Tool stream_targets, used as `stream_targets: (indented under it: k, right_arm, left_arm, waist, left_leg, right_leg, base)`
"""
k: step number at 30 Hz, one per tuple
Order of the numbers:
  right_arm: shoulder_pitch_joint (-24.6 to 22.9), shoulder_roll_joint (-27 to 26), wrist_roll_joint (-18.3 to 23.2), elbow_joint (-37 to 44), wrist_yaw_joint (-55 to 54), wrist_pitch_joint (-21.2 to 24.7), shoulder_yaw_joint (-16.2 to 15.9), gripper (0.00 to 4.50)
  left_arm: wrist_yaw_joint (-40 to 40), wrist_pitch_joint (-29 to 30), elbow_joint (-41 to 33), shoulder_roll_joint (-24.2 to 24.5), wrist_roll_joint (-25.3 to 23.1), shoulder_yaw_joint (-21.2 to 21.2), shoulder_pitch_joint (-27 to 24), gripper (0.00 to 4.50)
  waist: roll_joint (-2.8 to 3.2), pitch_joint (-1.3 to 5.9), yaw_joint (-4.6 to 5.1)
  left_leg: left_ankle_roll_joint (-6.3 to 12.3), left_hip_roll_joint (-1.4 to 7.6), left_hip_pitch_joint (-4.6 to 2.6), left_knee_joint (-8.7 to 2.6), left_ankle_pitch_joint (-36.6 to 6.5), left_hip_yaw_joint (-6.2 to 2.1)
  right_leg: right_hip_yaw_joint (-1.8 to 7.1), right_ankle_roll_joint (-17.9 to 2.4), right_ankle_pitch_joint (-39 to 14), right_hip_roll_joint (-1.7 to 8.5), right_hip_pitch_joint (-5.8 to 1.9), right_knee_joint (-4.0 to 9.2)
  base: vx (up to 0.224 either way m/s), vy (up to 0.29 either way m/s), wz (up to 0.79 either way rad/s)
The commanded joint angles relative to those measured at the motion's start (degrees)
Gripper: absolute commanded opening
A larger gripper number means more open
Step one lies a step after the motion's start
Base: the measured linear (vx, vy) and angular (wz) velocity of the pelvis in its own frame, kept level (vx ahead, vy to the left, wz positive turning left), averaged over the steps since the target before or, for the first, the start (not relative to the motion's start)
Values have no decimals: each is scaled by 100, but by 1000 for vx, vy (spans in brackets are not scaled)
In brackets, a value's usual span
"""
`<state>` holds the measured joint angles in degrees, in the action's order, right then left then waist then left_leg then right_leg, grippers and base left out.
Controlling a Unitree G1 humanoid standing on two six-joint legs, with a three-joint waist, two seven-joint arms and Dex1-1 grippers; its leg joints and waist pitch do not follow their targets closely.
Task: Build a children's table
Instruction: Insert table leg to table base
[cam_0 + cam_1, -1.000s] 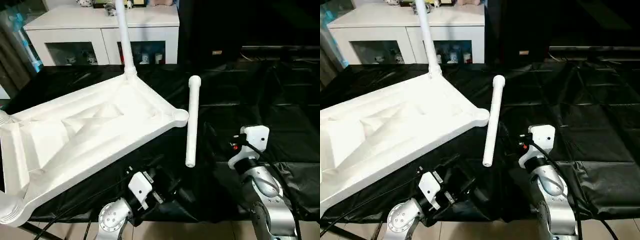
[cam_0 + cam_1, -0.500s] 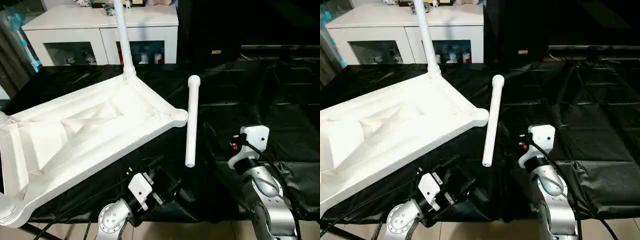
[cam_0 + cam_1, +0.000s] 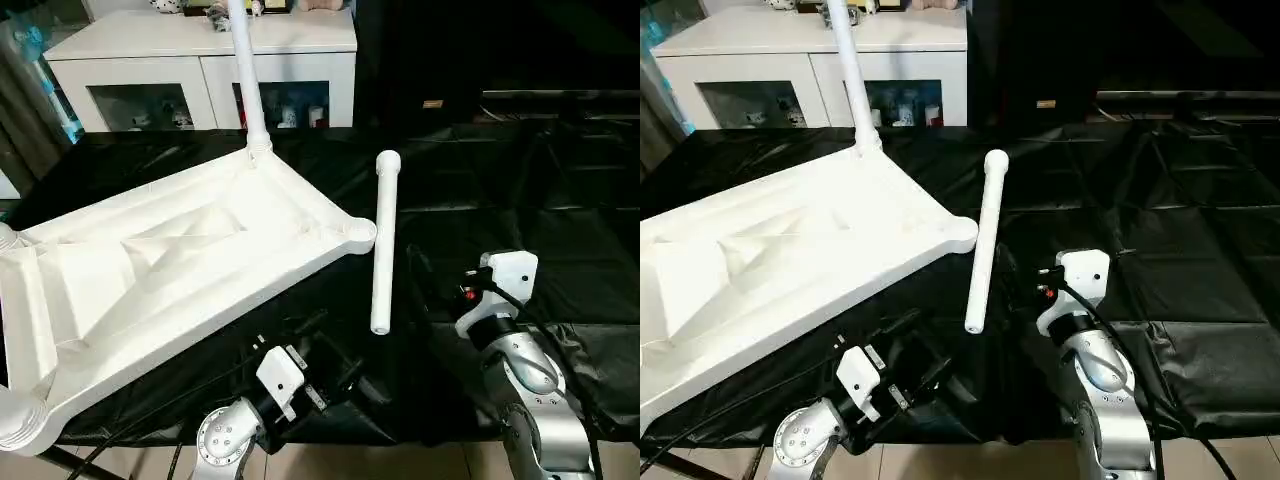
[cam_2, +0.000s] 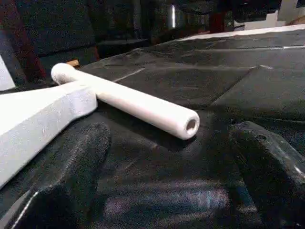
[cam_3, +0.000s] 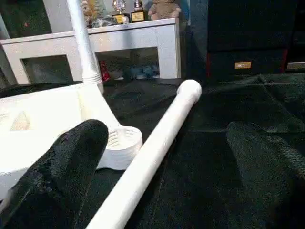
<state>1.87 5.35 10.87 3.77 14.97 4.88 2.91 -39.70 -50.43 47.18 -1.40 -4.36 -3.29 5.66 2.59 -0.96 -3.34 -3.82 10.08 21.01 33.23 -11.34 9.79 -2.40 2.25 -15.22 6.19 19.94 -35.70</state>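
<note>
White plastic, the children's table (image 3: 170,270) lies upside down on the black-draped table (image 3: 560,200), up and to the left of the left claw (image 4: 157,191). One leg (image 3: 246,75) stands upright in its far corner socket, and leg ends seem seated at the two left corners, though I cannot tell for sure. The near-right socket (image 3: 358,232) is empty. A loose leg (image 3: 383,240) lies just beside that socket, ahead of both claws and between them. The left claw gapes wide and holds nothing; the right claw (image 5: 162,176) is likewise wide open and empty. By my judgement, at least this last leg remains to be fitted.
</note>
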Motion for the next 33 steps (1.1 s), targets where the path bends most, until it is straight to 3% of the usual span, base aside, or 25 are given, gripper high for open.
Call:
stream_targets:
  k: [1,3,5,7,8,9,10,11,12,13,15,16,17,18,20,24,25,26,27,28,29,30,31,32,33]
  right_arm:
    - [63,14,27,0,-13,57,5,450]
    - [62,12,23,3,-16,57,-2,450]
    - [60,11,20,2,-16,54,-5,450]
    - [59,9,16,-1,-20,47,-7,450]
    - [59,9,16,-1,-20,47,-7,450]
    - [57,13,18,9,-21,53,-3,450]
    - [57,13,18,9,-21,53,-3,450]
    - [49,21,21,23,-21,60,3,450]
    - [40,29,24,38,-21,67,10,450]
    - [14,44,27,79,-27,84,24,450]
    - [-19,53,28,111,-33,90,35,450]
    - [-59,53,26,138,-38,88,35,450]
    - [-69,52,25,144,-39,86,34,450]
    - [-83,51,24,151,-40,84,32,450]
    - [-100,41,16,146,-46,72,21,450]
    - [10,-15,0,9,-81,27,-6,450]
    - [10,-15,0,9,-81,27,-6,450]
    - [43,-23,0,-21,-87,19,-10,450]
    - [88,-33,3,-70,-85,4,-15,450]
    - [114,-51,-5,-101,-92,-8,-32,450]
    - [137,-59,-5,-129,-88,-18,-40,450]
    - [137,-59,-5,-129,-88,-18,-40,450]
    - [151,-70,-12,-151,-86,-28,-56,450]
    - [170,-85,-20,-208,-76,-57,-74,450]
    - [180,-87,-24,-241,-69,-70,-80,450]
  left_arm:
    - [1600,3827,-3003,478,996,1122,1188,447]
    - [1589,3826,-2992,481,994,1118,1193,447]
    - [1586,3823,-2985,482,992,1116,1197,447]
    - [1579,3815,-2967,485,989,1114,1204,447]
    - [1579,3815,-2967,485,989,1114,1204,447]
    - [1579,3819,-2961,482,985,1110,1209,447]
    - [1579,3819,-2961,482,985,1110,1209,447]
    - [1574,3829,-2967,476,983,1103,1207,447]
    - [1569,3839,-2973,470,981,1096,1205,447]
    - [1555,3863,-2991,461,977,1080,1198,447]
    - [1533,3885,-3002,455,978,1063,1189,447]
    - [1516,3895,-2998,455,973,1052,1188,447]
    - [1512,3896,-2995,456,971,1050,1189,447]
    - [1507,3898,-2992,457,969,1048,1189,447]
    - [1498,3899,-2983,466,969,1050,1195,447]
    - [1467,3894,-2967,520,985,1078,1223,447]
    - [1467,3894,-2967,520,985,1078,1223,447]
    - [1468,3893,-2966,528,982,1081,1233,447]
    - [1477,3897,-2972,537,981,1089,1241,447]
    - [1478,3900,-2983,556,988,1099,1237,447]
    - [1487,3902,-2998,563,986,1105,1232,447]
    - [1487,3902,-2998,563,986,1105,1232,447]
    - [1491,3903,-3018,574,987,1114,1216,447]
    - [1498,3888,-3037,589,988,1123,1185,447]
    - [1509,3880,-3044,592,983,1126,1171,447]
  waist:
    - [-140,137,-9]
    - [-138,141,-5]
    - [-141,187,-4]
    - [-150,300,-2]
    - [-150,300,-2]
    - [-132,324,-4]
    - [-124,279,7]
    - [-99,258,7]
    - [-62,153,50]
    - [-67,71,102]
    - [-46,-40,204]
    - [9,-19,234]
    - [-20,-1,258]
    - [-20,36,259]
    - [-23,82,266]
    - [-78,103,250]
    - [-70,145,233]
    - [-70,145,233]
    - [-73,262,217]
    - [-106,364,230]
    - [-82,470,173]
    - [-127,470,175]
    - [-88,580,51]
    - [-110,556,56]
    - [-59,506,37]
  left_leg:
    - [400,305,-3,-427,-1267,-94]
    - [434,300,20,-411,-1045,-95]
    - [712,259,63,-301,-112,-74]
    - [1285,139,127,-105,977,-31]
    - [1285,139,127,-105,977,-31]
    - [1539,98,182,-72,720,-8]
    - [1468,153,181,-139,-138,-9]
    - [1347,201,150,-190,-664,-19]
    - [870,268,71,-338,-1964,-44]
    - [338,298,16,-421,-2825,-107]
    - [-165,287,-73,-521,-3626,-193]
    - [-294,286,-98,-582,-3766,-251]
    - [-290,279,-81,-599,-3693,-257]
    - [-251,273,-43,-636,-3419,-262]
    - [-144,289,-15,-649,-2930,-226]
    - [115,295,-13,-590,-2403,-122]
    - [296,292,48,-531,-1654,-97]
    - [296,292,48,-531,-1654,-97]
    - [921,217,123,-348,-150,-17]
    - [1505,79,232,-153,1167,30]
    - [1788,7,228,-3,1843,40]
    - [2029,-57,311,43,2284,52]
    - [2294,-198,461,205,2824,24]
    - [2319,-180,532,192,2644,29]
    - [2265,-123,651,128,2104,45]
  right_leg:
    - [207,-721,-338,240,-79,527]
    - [206,-761,-75,228,-62,510]
    - [168,-1003,1245,175,-16,400]
    - [86,-1397,2986,101,67,242]
    - [86,-1397,2986,101,67,242]
    - [36,-1507,2759,114,127,274]
    - [32,-1498,1506,158,137,379]
    - [36,-1480,661,179,136,431]
    - [50,-1248,-1321,185,133,560]
    - [95,-832,-2608,199,174,647]
    - [96,-366,-3456,221,203,813]
    - [93,-273,-3418,245,131,833]
    - [98,-257,-3286,252,95,836]
    - [122,-256,-2991,276,29,828]
    - [156,-391,-2231,265,7,792]
    - [202,-705,-1407,249,36,738]
    - [198,-906,-585,222,60,694]
    - [198,-906,-585,222,60,694]
    - [111,-1403,1291,129,148,536]
    - [22,-1705,2873,27,236,399]
    - [0,-1800,3751,-15,280,293]
    - [-33,-1853,4392,-75,365,279]
    - [-127,-1961,5551,-86,525,170]
    - [-152,-1965,5368,-74,604,232]
    - [-245,-1994,4327,-45,746,346]
  base:
    - [0,0,0]
    - [0,0,0]
    - [0,0,0]
    - [0,0,0]
    - [0,0,0]
    - [-62,8,1]
    - [-80,21,1]
    - [-80,21,1]
    - [-82,33,-2]
    - [-76,39,-5]
    - [-76,41,-7]
    - [-50,51,-14]
    - [-50,51,-14]
    - [-22,49,-19]
    - [0,0,0]
    - [0,0,0]
    - [0,0,0]
    - [0,0,0]
    - [0,0,0]
    - [0,0,0]
    - [0,0,0]
    - [0,0,0]
    - [-93,-19,5]
    - [-93,-19,5]
    - [-145,-10,7]
